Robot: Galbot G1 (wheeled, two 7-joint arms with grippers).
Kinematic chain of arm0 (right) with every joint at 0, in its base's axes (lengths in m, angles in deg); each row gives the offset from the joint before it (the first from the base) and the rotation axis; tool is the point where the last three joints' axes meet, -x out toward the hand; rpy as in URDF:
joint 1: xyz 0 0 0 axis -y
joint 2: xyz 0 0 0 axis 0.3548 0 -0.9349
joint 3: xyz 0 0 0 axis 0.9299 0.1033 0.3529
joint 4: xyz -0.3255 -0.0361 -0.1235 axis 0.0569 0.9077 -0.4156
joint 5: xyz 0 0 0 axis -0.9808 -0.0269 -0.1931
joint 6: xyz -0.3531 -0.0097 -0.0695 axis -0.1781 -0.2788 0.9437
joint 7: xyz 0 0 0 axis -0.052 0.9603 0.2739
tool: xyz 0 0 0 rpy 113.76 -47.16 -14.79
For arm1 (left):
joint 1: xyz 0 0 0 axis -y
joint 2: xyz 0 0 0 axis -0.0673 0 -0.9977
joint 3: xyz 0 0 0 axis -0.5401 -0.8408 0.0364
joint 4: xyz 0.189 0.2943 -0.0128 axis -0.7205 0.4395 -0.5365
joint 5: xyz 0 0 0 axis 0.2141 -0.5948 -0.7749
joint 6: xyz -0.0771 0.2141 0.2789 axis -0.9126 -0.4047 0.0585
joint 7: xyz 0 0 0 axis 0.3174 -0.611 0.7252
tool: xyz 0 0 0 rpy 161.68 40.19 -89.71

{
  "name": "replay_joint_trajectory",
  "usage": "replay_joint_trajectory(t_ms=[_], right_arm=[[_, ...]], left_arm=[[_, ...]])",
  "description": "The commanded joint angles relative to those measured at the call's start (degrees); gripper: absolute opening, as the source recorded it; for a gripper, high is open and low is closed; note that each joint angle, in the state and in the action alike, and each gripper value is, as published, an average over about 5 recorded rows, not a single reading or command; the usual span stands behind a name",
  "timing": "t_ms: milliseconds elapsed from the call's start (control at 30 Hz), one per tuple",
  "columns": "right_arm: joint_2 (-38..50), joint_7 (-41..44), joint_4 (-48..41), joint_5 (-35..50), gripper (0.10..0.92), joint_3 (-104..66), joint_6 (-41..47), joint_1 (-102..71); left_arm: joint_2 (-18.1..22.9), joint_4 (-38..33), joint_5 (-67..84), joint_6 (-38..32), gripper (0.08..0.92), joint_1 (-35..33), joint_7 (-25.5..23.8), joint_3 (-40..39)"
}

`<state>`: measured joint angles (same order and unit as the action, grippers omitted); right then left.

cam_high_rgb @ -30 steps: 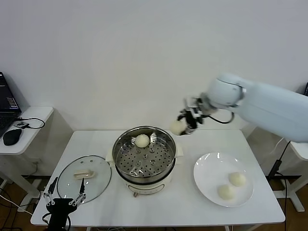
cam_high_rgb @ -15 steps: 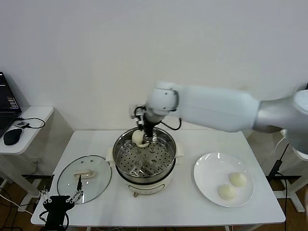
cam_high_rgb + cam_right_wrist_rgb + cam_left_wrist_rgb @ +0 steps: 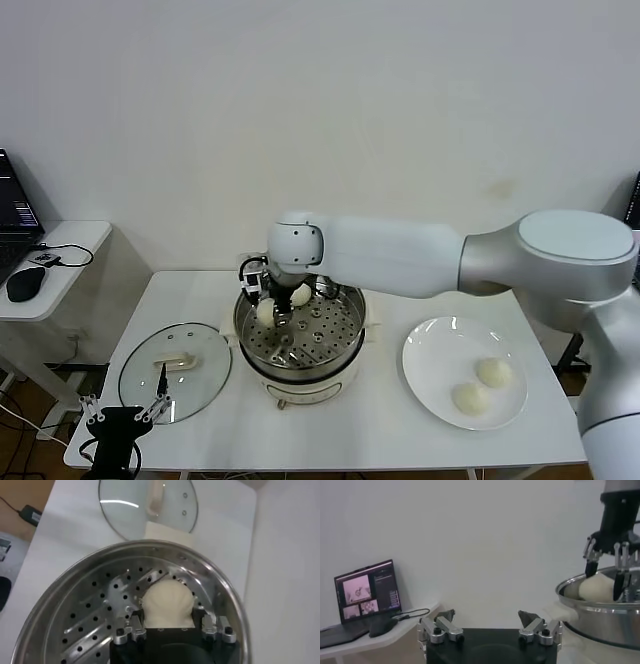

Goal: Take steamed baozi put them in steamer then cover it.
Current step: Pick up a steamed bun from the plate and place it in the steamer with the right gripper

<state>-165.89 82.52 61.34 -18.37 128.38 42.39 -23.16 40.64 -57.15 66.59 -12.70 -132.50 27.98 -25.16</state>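
Two baozi [image 3: 267,311] near steamer [image 3: 300,375] rim

four baozi: one [image 3: 266,311] and another [image 3: 301,294] in centre frame, two more lower right, one steamer [image 3: 340,368], one glass cover [image 3: 205,375], one white plate [image 3: 425,365], two grippers, one table [image 3: 390,430]

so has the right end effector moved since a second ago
Yes. The right end effector, shut on a baozi, went from beyond the steamer's right rim, across it, down to its left side over the tray.
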Motion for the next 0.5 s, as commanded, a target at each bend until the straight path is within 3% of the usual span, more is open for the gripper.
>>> replay_joint_trajectory(t_ms=[33, 267, 500], right_arm=[[-2.0, -0.5, -2.1, -0.3, 0.598, 0.3, 0.8, -2.1], [-2.4, -1.2, -2.8, -0.2, 0.639, -0.5, 0.8, -3.0], [1.8, 1.9, 1.4, 0.1, 0.794, -0.7, 0.8, 3.1]], left_arm=[[0.0, 0.1, 0.0, 0.0, 0.823, 0.0, 0.0, 0.0], [0.0, 0.1, 0.0, -0.1, 0.823, 0.0, 0.1, 0.0], [0.0, 0.1, 0.0, -0.1, 0.823, 0.1, 0.0, -0.2]])
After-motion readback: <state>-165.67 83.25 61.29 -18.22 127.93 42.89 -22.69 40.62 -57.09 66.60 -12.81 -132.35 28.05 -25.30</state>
